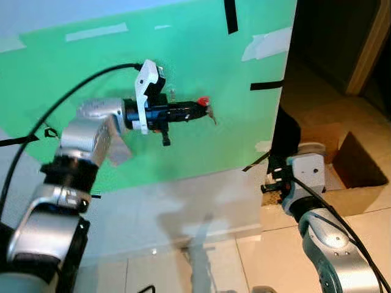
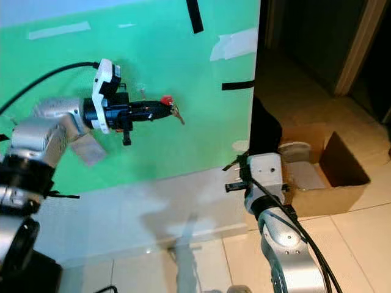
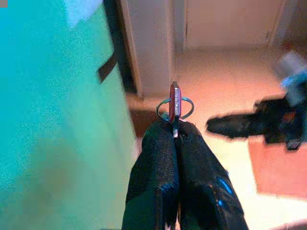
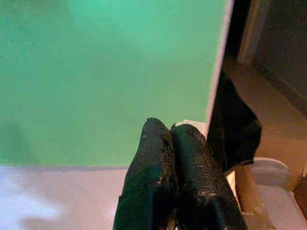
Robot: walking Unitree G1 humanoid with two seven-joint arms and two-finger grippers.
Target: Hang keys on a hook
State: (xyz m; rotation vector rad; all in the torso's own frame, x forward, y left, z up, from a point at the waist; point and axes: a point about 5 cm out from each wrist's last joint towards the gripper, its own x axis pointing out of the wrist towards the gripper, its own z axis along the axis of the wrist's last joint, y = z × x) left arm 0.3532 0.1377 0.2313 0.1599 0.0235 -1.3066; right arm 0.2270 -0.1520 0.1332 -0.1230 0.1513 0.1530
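The left pincer [image 1: 204, 108] is raised in front of the green wall [image 1: 183, 55], fingers pressed together on the keys [image 1: 206, 107]. The left wrist view shows the grip: both black fingertips [image 3: 163, 139] clamp the lower edge of a red tag [image 3: 175, 100], with a thin metal ring [image 3: 169, 103] passing through it and standing clear of the fingers. In the head views a small metal key hangs loose at about 4 o'clock from the red tag.

A small fitting on the wall, at about 10 o'clock from the pincer tip, may be the hook [image 1: 171, 93]; it is too small to confirm.

Handling judgement: the keys are light, rigid and hard, not fragile. Smooth metal and plastic can slip or pivot between the pads, and the free key will swing. The present hold on the tag is suitable, since it leaves the ring open for the hook.

The right pincer [image 4: 170, 132] hangs low near a cardboard box [image 1: 360, 177], fingers closed together on nothing.
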